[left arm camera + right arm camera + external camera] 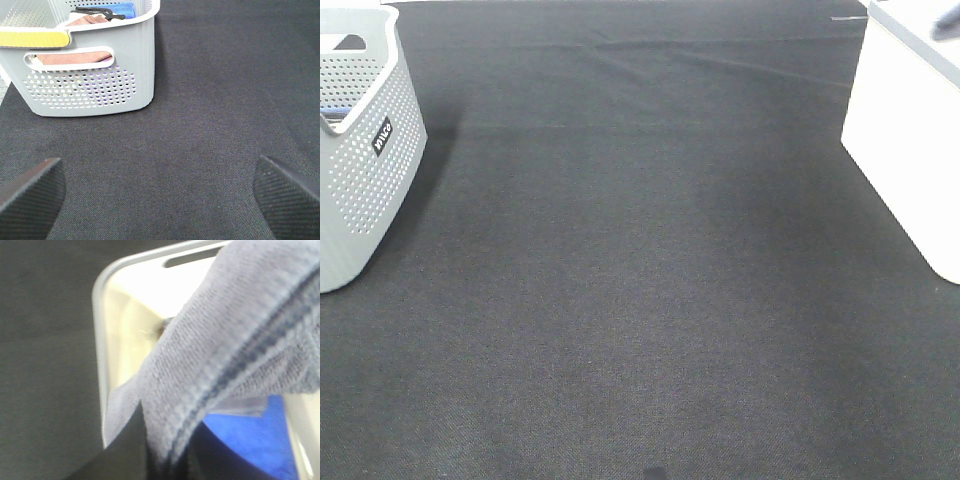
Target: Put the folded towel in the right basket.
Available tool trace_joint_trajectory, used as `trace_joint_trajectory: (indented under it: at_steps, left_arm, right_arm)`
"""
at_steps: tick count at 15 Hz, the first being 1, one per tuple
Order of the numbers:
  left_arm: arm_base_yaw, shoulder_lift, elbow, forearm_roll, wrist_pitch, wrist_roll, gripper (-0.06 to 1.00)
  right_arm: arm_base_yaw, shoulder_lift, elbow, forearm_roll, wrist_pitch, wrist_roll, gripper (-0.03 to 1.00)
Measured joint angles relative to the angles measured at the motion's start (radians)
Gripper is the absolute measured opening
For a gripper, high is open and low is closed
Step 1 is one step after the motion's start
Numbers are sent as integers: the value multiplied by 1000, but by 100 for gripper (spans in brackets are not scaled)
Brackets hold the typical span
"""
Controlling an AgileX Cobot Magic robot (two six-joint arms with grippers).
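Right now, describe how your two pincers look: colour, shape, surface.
The left pincer has two black fingers with rounded tips and a fine woven texture. The right pincer is mostly hidden; what shows is plain black. No cables or markings show.

A grey perforated basket stands on the black counter in the upper left of the frame, holding a pinkish-brown cloth. The tool is spread wide, with a finger at each lower corner.

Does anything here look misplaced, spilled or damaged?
Nothing stands out. The grey perforated plastic basket and the white plastic basket stand upright on the black cloth; the pale grey towel hangs over the white one.
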Motion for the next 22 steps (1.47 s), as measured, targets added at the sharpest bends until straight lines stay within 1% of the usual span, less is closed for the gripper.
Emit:
trace_joint_trajectory:
  at_steps: [3, 6, 7, 8, 9, 11, 12, 13, 15, 16, 18, 20, 22]
  left_arm:
    - [0, 0, 0, 0, 0, 0, 97]
    - [0, 0, 0, 0, 0, 0, 97]
    - [0, 0, 0, 0, 0, 0, 97]
    - [0, 0, 0, 0, 0, 0, 97]
    - [0, 0, 0, 0, 0, 0, 97]
    - [0, 0, 0, 0, 0, 0, 97]
    - [0, 0, 0, 0, 0, 0, 97]
    - [0, 0, 0, 0, 0, 0, 97]
    - [0, 0, 0, 0, 0, 0, 97]
    - [0, 0, 0, 0, 0, 0, 97]
    - [0, 0, 0, 0, 0, 0, 97]
    - [0, 0, 0, 0, 0, 0, 97]
    - [0, 0, 0, 0, 0, 0, 97]
  right_arm:
    - [-13, 32, 27, -16, 1, 0, 10]
    - [-13, 91, 106, -16, -1, 0, 10]
    - [-13, 106, 117, -19, -1, 0, 10]
    - [-13, 122, 120, -20, -1, 1, 14]
    - [-13, 131, 122, -20, -1, 1, 21]
    - [-13, 138, 122, -21, -1, 5, 45]
    - [-13, 138, 122, -23, -1, 16, 53]
    - [-13, 138, 122, -23, -1, 20, 58]
    - [-13, 138, 122, 0, -1, 21, 61]
    - [-10, 138, 122, 23, -1, 21, 61]
    - [2, 133, 122, 35, -1, 21, 61]
    - [50, 109, 122, 35, -2, 22, 61]
    - [134, 75, 122, -5, -2, 27, 61]
